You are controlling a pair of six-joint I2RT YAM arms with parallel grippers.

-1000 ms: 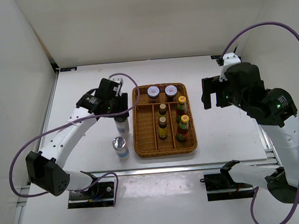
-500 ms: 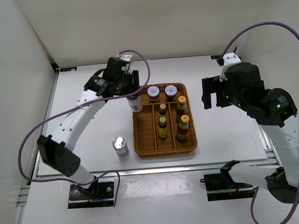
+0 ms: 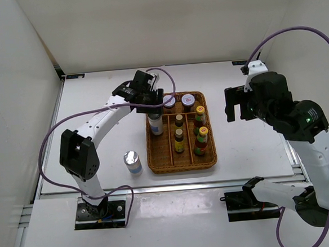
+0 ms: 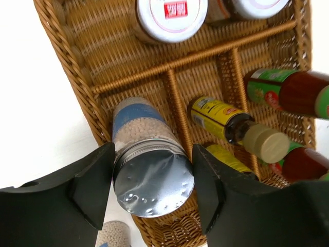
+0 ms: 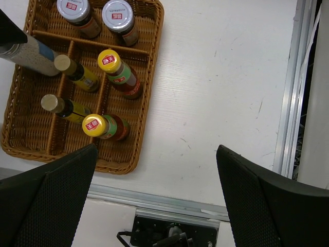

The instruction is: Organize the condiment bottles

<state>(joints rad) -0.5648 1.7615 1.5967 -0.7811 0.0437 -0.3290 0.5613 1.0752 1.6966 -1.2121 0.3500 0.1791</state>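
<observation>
My left gripper (image 3: 152,105) (image 4: 153,181) is starting to open around a silver-topped white cylinder (image 3: 156,124) (image 4: 150,172), which is tilted over the left compartment of the wicker tray (image 3: 183,168). A second silver-topped cylinder (image 3: 133,162) stands on the table left of the tray. In the tray stand two white-lidded jars (image 3: 168,101) (image 5: 73,10) at the back, two dark yellow-labelled bottles (image 3: 179,129) (image 5: 64,63) in the middle and two red yellow-capped bottles (image 3: 200,126) (image 5: 110,62) on the right. My right gripper (image 3: 234,104) (image 5: 157,149) hovers open and empty right of the tray.
The table's metal front rail (image 5: 185,203) runs below the tray. White walls close in the back and sides. A grey frame rail (image 5: 293,87) borders the table's right edge.
My left arm has carried the cylinder from the table left of the tray up and rightward over the tray's left compartment. The right arm has barely moved.
</observation>
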